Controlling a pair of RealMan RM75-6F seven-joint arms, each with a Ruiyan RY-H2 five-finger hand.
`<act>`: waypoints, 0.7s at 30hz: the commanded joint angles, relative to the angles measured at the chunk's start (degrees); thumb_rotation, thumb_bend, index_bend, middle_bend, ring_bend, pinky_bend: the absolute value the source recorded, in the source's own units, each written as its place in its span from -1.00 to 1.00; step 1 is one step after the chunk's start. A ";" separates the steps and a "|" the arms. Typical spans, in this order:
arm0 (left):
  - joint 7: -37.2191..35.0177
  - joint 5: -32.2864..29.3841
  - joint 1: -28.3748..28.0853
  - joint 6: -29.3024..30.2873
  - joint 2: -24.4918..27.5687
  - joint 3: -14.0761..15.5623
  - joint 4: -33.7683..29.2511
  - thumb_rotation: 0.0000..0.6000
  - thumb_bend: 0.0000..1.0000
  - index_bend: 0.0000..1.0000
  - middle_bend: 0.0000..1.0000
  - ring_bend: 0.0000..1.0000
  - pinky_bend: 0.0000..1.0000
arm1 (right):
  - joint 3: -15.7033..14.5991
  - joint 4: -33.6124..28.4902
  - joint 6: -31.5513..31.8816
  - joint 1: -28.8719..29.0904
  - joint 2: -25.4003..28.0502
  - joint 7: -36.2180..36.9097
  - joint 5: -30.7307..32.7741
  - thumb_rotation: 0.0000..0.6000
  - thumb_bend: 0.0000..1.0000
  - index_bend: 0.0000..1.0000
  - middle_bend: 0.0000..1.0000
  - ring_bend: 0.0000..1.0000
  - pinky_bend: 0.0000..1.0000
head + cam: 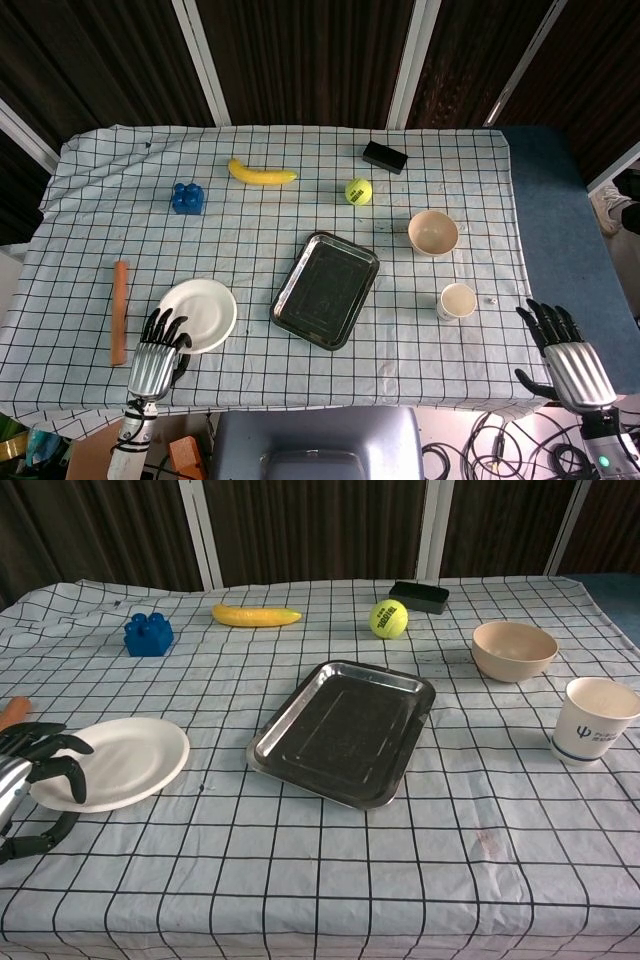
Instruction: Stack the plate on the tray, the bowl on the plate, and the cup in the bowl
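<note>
A steel tray [326, 289] sits near the middle of the checked tablecloth [260, 225] with nothing in it, its dark bottom bare in both views. The white plate [198, 315] is tilted, its near edge lifted off the cloth, well to the left of the tray, also with nothing on it. The left hand [158, 352] is at the plate's near-left edge with its dark fingers [62, 765] curved over the rim, gripping it. To the right of the tray, the beige bowl [433, 232] stands upright and holds nothing, and nearer than it the white paper cup [457, 301] stands upright, its inside showing bare. The right hand [565, 355] hangs off the table's near-right corner, fingers spread apart and holding nothing, well apart from the cup. Along the far side lie a banana [261, 173], a blue block [187, 197], a tennis ball [358, 190] and a small black box [384, 156]. A wooden stick [119, 311] lies on the cloth just left of the plate.
</note>
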 commanded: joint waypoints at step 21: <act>-8.33 -1.56 -5.51 13.22 4.02 -8.73 -7.09 1.00 -0.14 0.44 -0.28 -0.65 -0.81 | -0.08 -0.38 -0.16 -0.19 0.12 0.32 -0.75 1.00 -0.66 -1.00 -1.00 -1.00 -1.00</act>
